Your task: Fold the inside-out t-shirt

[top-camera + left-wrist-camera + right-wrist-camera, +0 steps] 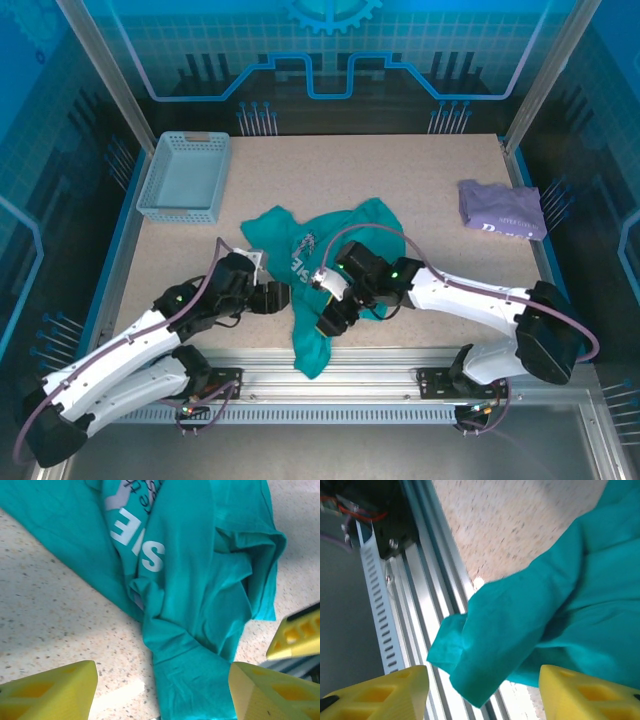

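Nearest, an aluminium rail (330, 375) runs along the table's near edge, with the 2 arm bases bolted to it, left and right. A narrow tail of the inside-out t-shirt (370, 215) reaches over that edge onto the rail; in the right wrist view the teal cloth (580, 605) drapes across the rail's grooves (420, 605), its folded corner lying between the 2 yellow fingers (585, 690). The right gripper (330, 320) hangs low over this tail near the table's edge, its jaws (482, 685) spread wide and holding nothing, the cloth loose below them. Just to the left, the left gripper (272, 297) sits at the shirt's left margin; its yellow fingers (55, 690) stand wide apart (162, 690) and grip nothing, with speckled table under 1 and the crumpled shirt (190, 580) beneath the gap. Beyond the grippers, the shirt's main body lies bunched and wrinkled near the middle of the table (400, 170), 1 part spread to the left, with white lettering (145, 545) partly exposed among the folds. Farther back, a pale blue basket (185, 178) stands at the far left, and a folded lavender garment (502, 208) lies at the far right, both well apart from the shirt.
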Action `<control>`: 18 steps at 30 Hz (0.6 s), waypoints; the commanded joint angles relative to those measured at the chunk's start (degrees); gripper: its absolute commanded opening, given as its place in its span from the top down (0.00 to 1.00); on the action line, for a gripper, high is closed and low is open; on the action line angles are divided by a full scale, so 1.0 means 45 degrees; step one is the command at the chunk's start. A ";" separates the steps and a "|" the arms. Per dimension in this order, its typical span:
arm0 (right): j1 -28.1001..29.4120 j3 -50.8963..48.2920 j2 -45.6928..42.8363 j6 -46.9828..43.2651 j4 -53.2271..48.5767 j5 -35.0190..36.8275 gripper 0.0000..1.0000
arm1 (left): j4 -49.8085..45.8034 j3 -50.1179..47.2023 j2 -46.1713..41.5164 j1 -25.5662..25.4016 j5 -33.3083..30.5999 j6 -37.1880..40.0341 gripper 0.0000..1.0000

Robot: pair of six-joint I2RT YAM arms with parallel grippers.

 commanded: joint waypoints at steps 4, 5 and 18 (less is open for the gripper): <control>0.0170 0.0494 0.1541 0.1040 0.0250 -0.0947 0.49 | -0.0525 0.0469 0.0120 0.0379 -0.0657 0.0371 0.29; 0.0176 0.0711 0.1831 0.1025 0.0165 -0.0965 0.53 | -0.0549 0.0508 0.0119 0.0404 -0.0652 0.0420 0.29; -0.3818 0.1592 0.1460 0.3399 0.3187 -0.3361 0.97 | 0.1511 0.0304 -0.0053 0.0441 0.0630 0.0758 0.29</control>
